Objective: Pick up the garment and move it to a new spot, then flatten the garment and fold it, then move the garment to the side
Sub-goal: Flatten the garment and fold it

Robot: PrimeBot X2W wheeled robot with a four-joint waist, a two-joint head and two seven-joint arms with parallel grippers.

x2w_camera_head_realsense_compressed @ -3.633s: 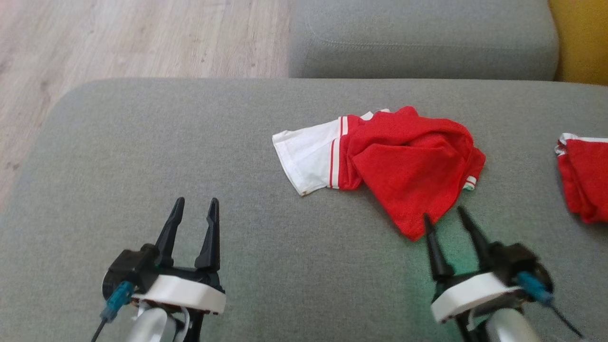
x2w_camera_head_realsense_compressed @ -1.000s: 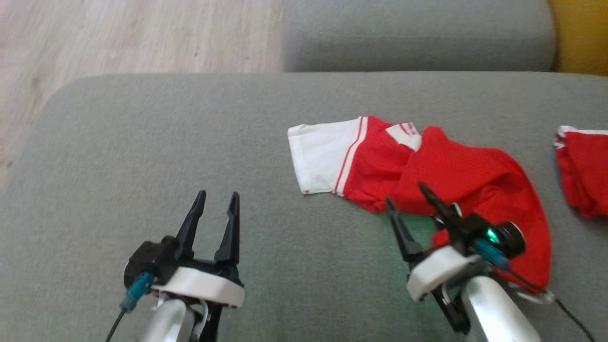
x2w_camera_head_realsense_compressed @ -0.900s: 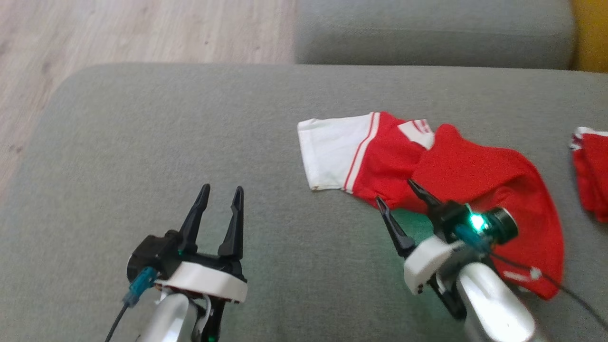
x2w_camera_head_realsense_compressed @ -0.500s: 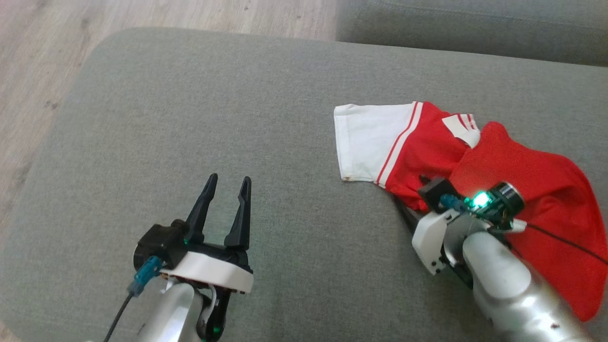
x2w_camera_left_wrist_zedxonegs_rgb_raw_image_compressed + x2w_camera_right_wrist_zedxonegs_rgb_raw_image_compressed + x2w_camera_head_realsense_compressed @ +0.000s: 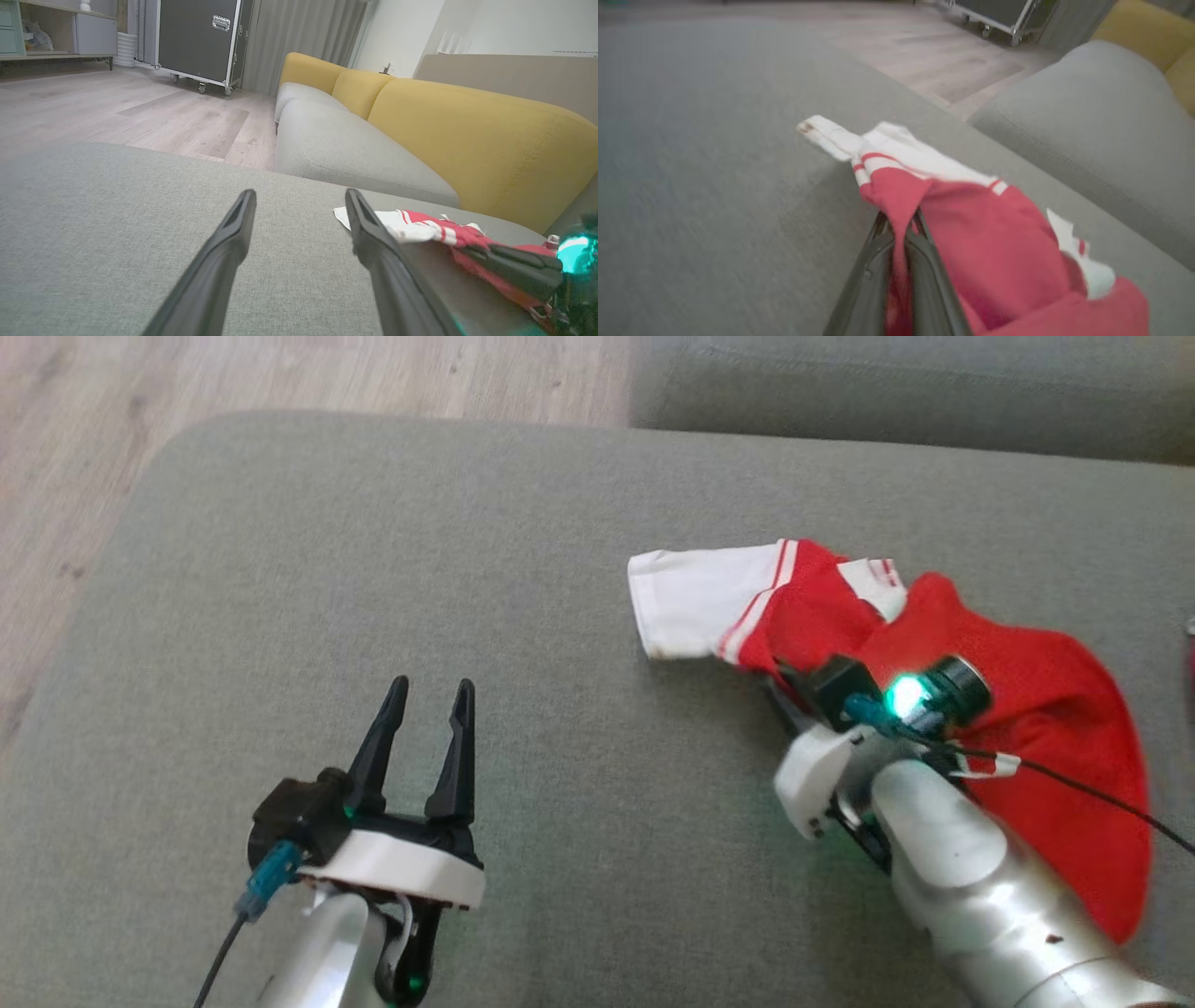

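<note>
Right jaws clenched on a fold of the red-and-white jersey (image 5: 1036,709); left jaws released, idle.
Jersey lies at 2 o'clock on the grey sofa cushion (image 5: 373,569). Risk: the thin pinch may slip on lifting and drop the cloth.

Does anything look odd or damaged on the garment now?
The garment lies crumpled on the grey cushion, one red fold pinched in the right gripper. Its white sleeve has a small brownish mark at the corner. No tear shows.
</note>
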